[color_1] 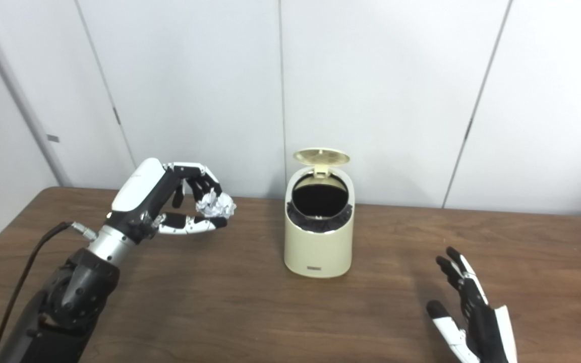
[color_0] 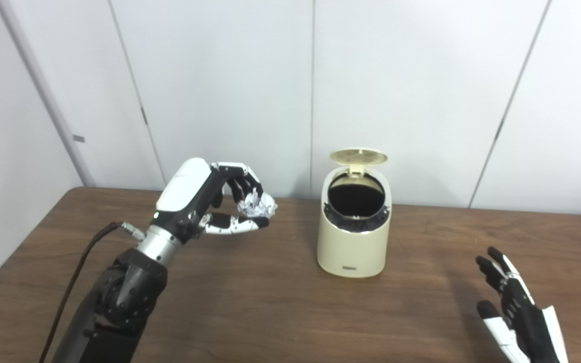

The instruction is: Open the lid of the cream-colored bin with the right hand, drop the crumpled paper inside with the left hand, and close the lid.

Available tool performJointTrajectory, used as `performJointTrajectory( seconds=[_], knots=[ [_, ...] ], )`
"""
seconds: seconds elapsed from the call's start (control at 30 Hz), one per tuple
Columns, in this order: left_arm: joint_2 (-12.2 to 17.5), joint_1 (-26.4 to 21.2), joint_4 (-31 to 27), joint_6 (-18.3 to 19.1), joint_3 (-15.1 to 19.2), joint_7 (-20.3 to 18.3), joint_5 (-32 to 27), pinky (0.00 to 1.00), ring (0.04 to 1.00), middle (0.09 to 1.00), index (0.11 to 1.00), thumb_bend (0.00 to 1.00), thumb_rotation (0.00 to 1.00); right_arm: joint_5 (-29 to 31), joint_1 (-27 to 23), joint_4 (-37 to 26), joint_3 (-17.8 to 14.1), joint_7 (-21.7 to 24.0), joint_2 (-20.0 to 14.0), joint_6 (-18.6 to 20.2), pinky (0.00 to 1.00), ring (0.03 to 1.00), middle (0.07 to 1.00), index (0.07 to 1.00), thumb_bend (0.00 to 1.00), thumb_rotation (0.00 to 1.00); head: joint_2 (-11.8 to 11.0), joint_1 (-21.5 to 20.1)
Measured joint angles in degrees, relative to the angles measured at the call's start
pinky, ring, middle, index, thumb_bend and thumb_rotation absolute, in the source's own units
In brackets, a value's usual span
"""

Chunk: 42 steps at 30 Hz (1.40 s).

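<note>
The left robot hand (color_0: 205, 199) is raised above the surface (color_0: 270, 312), its fingers (color_0: 237, 176) curled over from above and its thumb underneath, clamped on the paper (color_0: 256, 205). The paper is a white crumpled ball pinched at the fingertips, clear of the surface.

To the right of that robot hand, apart from it, stands the bin (color_0: 353, 229), upright on the surface. Its lid (color_0: 358, 157) is up, hinged at the back rim and tilted so that its underside faces forward. The round mouth is open and dark inside, with a dark liner edge showing around the rim. The paper is beside the bin at roughly the height of its mouth, not over the opening.

The right robot hand (color_0: 515, 312) is low at the near right corner of the view, well apart from the bin and to the right of it. Its fingers (color_0: 495, 267) are spread apart and point up and away from the robot, palm turned inward; it holds nothing. It does not rest on the surface but hangs clear above it.

A black cable (color_0: 76, 280) runs from the left wrist down along the arm.
</note>
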Motion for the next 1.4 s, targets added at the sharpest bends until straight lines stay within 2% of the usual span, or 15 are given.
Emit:
performJointTrajectory(
  seconds=[0.23,0.33,0.6,1.03,1.4],
  knots=[
    [-0.7,-1.7,3.1,-1.6,-1.7,-0.2,0.0,0.15,0.419,0.477,0.494,0.5,0.0,-3.3,-0.2,0.0,0.9,-1.6,0.5,-0.1,0.77,0.845,0.836,0.871,0.78,0.84,-0.6,-3.9],
    [-0.9,-2.0,4.1,-2.1,-2.4,-0.3,0.0,0.15,0.42,0.477,0.493,0.5,0.0,-4.9,-0.3,0.0,1.3,-2.5,0.7,-0.2,0.75,0.84,0.839,0.868,0.76,0.83,-0.8,-4.8],
    [-2.4,-4.7,8.0,-4.2,-3.6,-0.2,0.0,0.15,0.418,0.474,0.495,0.5,0.0,-6.1,-0.7,0.3,2.4,-3.5,1.0,-0.3,0.76,0.842,0.832,0.865,0.73,0.81,-1.4,-7.2],
    [-5.8,-8.1,15.1,-8.6,-5.9,1.1,2.2,0.14,0.417,0.471,0.498,0.5,0.0,-6.6,-1.4,1.2,3.2,-5.4,1.8,-1.8,0.73,0.822,0.837,0.861,0.8,0.81,-1.9,-8.7],
    [-9.0,-9.9,18.8,-7.8,-6.2,2.6,4.3,0.16,0.415,0.463,0.506,0.5,0.0,-6.6,-1.5,1.4,3.6,-5.6,1.9,-2.1,0.74,0.825,0.842,0.867,0.8,0.81,-1.9,-9.1]
  ],
)
